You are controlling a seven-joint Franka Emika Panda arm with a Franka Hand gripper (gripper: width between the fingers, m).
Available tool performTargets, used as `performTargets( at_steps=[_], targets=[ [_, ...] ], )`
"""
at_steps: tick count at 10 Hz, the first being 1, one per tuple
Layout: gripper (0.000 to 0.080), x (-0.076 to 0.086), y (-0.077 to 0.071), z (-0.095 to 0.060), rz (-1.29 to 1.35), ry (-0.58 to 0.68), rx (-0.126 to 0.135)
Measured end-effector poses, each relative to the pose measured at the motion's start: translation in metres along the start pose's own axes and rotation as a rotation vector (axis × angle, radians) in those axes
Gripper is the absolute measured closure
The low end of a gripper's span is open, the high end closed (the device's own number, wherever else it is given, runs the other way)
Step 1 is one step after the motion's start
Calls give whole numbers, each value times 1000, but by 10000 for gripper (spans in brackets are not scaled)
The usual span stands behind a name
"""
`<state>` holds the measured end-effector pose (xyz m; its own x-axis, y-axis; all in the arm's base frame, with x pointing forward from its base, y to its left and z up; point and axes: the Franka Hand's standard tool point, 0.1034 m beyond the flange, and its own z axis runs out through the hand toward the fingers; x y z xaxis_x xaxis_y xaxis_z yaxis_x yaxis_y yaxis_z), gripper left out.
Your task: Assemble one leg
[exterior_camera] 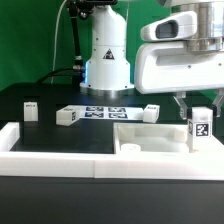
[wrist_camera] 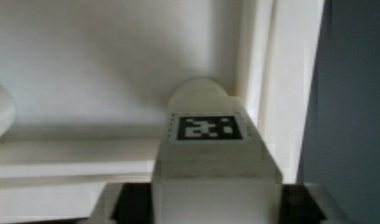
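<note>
Here, pincer point(exterior_camera: 197, 110) clamped on the upright leg point(exterior_camera: 199, 128), tag facing outward, over the white panel point(exterior_camera: 150, 142).

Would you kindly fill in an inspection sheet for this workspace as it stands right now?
Surface: black table, with white border rails along its near edge.
Job's things: the leg is held upright over the corner of the white square panel, its tag facing the exterior camera; contact with the panel cannot be told.
Clutter: loose white posts lie on the table around the marker board.
Grippers: gripper, jaws shut on the leg.
Cables: dark cables hang beside the robot base.
Surroundings: green backdrop.
</note>
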<state>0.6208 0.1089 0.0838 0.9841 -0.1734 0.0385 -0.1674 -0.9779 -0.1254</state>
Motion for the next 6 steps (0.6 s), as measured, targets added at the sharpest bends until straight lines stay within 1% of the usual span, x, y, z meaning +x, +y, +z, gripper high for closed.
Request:
performTargets(
  at_steps=[2,4,6],
  targets=[
    [509,-1,0,1,162,10,2],
    [509,-2,-5,3,402,23,3],
    [509,-1,-6,3,637,46,0]
  ],
)
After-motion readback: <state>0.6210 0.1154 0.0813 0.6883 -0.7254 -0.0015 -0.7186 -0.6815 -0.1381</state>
